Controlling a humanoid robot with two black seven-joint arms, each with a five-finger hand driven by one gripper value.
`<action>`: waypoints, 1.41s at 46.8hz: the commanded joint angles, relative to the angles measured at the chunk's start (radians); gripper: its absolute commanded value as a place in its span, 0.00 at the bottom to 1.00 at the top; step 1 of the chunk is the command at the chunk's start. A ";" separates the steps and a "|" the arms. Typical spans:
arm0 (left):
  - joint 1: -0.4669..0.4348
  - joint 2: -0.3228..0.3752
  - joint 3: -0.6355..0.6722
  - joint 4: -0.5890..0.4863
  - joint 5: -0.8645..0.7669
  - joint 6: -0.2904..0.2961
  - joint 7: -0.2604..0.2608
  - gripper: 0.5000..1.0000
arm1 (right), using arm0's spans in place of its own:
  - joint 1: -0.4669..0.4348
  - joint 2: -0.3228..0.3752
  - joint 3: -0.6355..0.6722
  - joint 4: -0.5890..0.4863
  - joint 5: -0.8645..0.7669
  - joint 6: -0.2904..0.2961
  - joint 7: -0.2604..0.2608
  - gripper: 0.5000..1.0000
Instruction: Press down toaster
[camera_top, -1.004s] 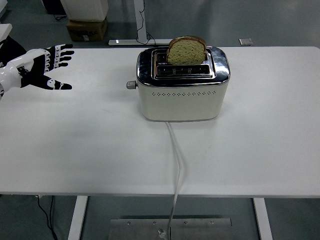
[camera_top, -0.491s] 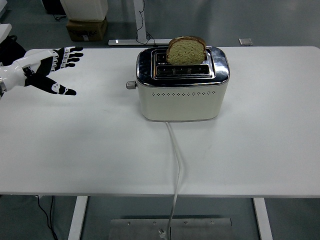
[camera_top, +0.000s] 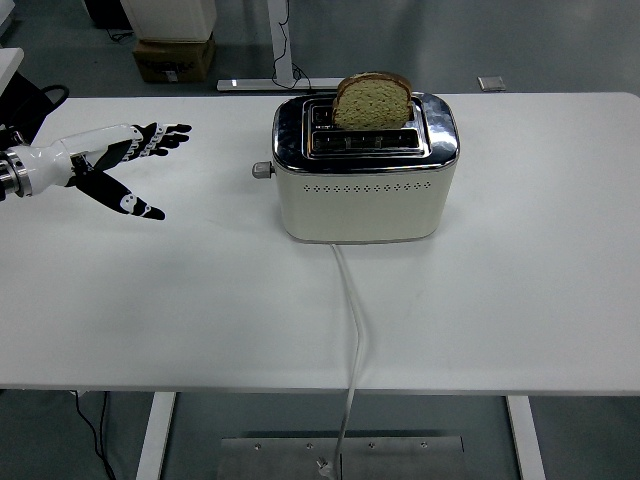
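A cream toaster (camera_top: 362, 185) with a chrome top stands at the middle of the white table (camera_top: 150, 300). A slice of brown bread (camera_top: 372, 100) sticks up out of its far slot. The lever knob (camera_top: 262, 170) juts from the toaster's left end, in its raised position. My left hand (camera_top: 135, 165) hovers over the table to the left of the toaster, fingers spread and pointing right, thumb lowered, holding nothing. A wide gap separates it from the knob. My right arm is out of view.
The toaster's white cord (camera_top: 352, 320) runs from its front face over the table's near edge. A cardboard box (camera_top: 173, 57) and a table leg stand on the floor beyond the far edge.
My left hand has moved right and a little nearer, toward the toaster's lever, with the fingers staying spread. The toaster and bread have not moved.
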 joint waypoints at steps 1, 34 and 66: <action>0.000 -0.013 0.005 0.000 0.002 0.003 0.006 1.00 | 0.000 0.000 0.001 0.000 0.001 0.000 0.000 1.00; 0.001 -0.102 0.030 0.006 0.068 0.024 0.017 1.00 | 0.000 0.000 0.001 0.000 0.001 0.000 0.000 1.00; 0.003 -0.149 0.056 0.017 0.070 0.055 0.017 1.00 | 0.000 0.000 0.001 0.000 0.000 0.000 0.000 1.00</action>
